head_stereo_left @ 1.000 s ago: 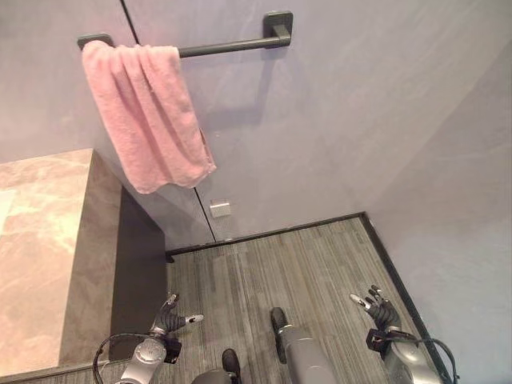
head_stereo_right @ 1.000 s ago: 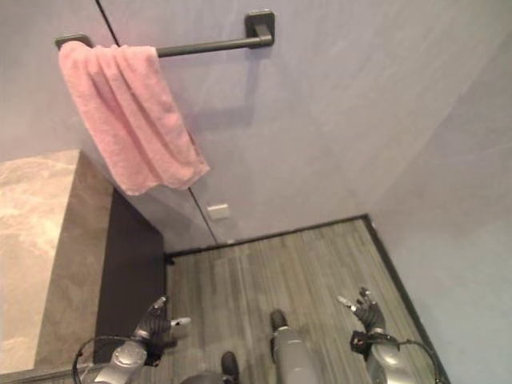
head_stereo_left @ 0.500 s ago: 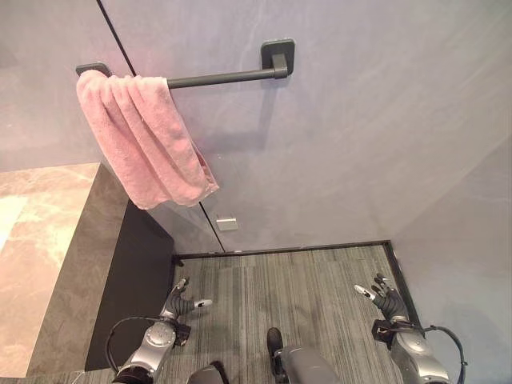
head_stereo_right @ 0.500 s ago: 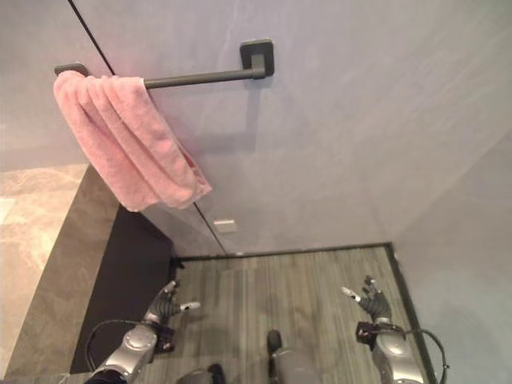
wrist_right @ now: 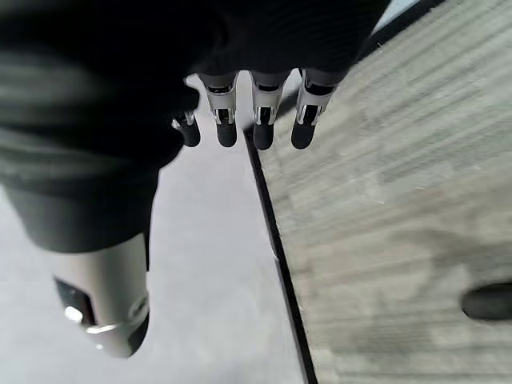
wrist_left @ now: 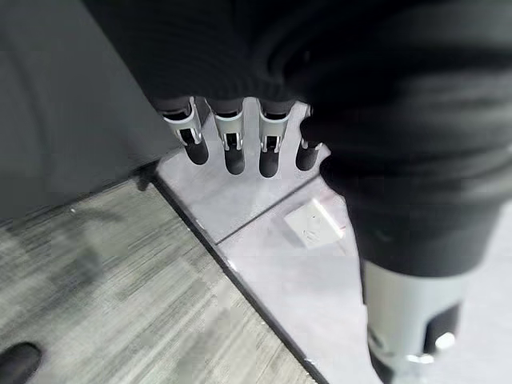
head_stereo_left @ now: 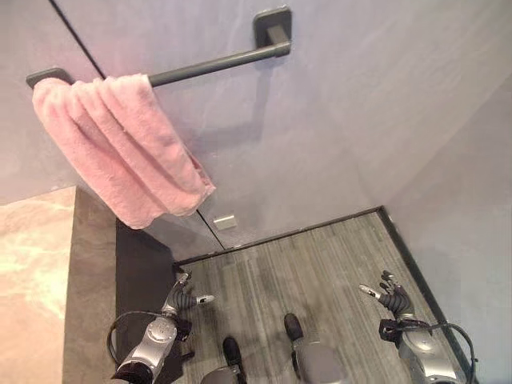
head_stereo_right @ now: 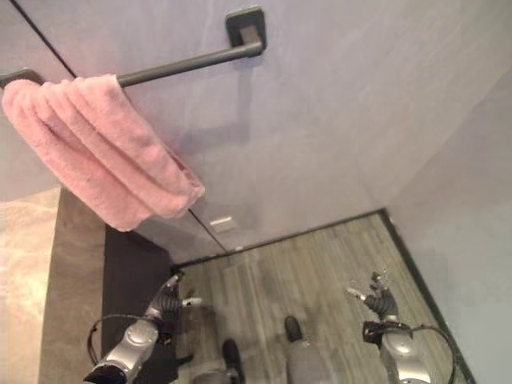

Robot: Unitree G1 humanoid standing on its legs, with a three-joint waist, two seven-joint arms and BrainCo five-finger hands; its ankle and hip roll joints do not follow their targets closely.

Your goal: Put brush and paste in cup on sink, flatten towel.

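Silver fingers slack and spread on both sides, nothing held: left hand [head_stereo_left: 178, 302] low over the grey plank floor [head_stereo_left: 320, 256] beside the dark cabinet side [head_stereo_left: 140, 264], right hand [head_stereo_left: 391, 298] low near the black skirting [head_stereo_left: 404, 248]. Farther up, pink towel [head_stereo_left: 120, 156] bunched in folds at one end of the dark wall rail [head_stereo_left: 216, 62], hanging beside the marble counter [head_stereo_left: 36, 288].

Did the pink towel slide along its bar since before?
No. The pink towel hangs bunched at the same end of the towel bar, by its left bracket; only the camera shifted.
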